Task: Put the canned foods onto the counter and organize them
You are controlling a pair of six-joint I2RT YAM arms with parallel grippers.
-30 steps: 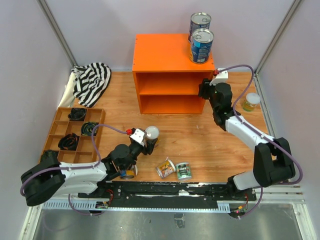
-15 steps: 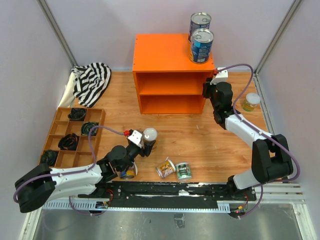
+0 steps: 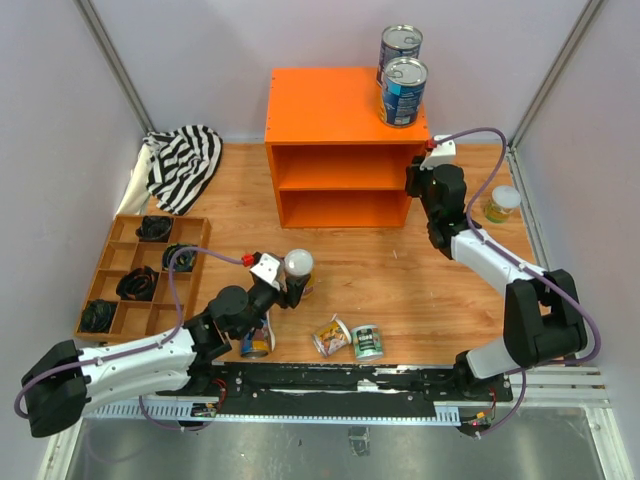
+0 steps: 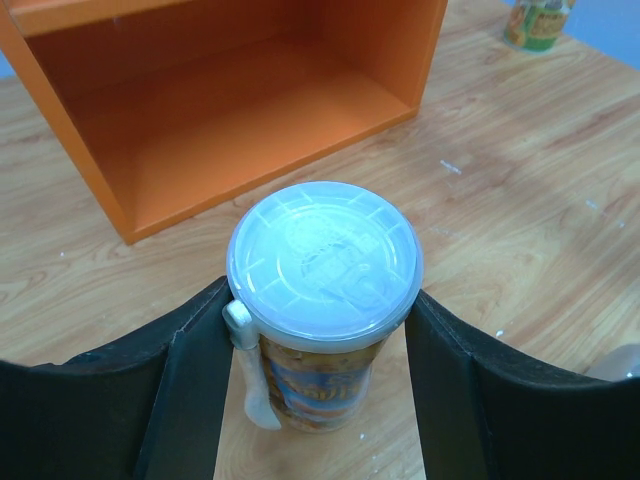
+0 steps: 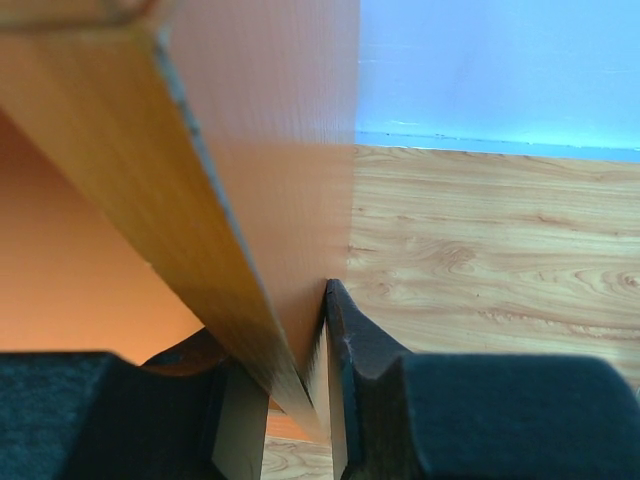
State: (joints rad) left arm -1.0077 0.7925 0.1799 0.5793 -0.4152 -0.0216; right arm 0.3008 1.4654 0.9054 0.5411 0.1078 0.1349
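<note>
The left jaws grip a blurry-labelled can (image 4: 320, 270); right jaws clamp the counter wall (image 5: 290, 200).

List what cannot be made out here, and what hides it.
Top view: rear can, label hidden by the front can.
Top view: near can, half covered by the left arm.
Left wrist: held can, label mostly under its lid; small can, cut by the top edge.
Right wrist: counter, blurred, fills the left half.

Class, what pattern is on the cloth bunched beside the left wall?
The cloth has black-and-white stripes, clearest in the top external view.
</note>
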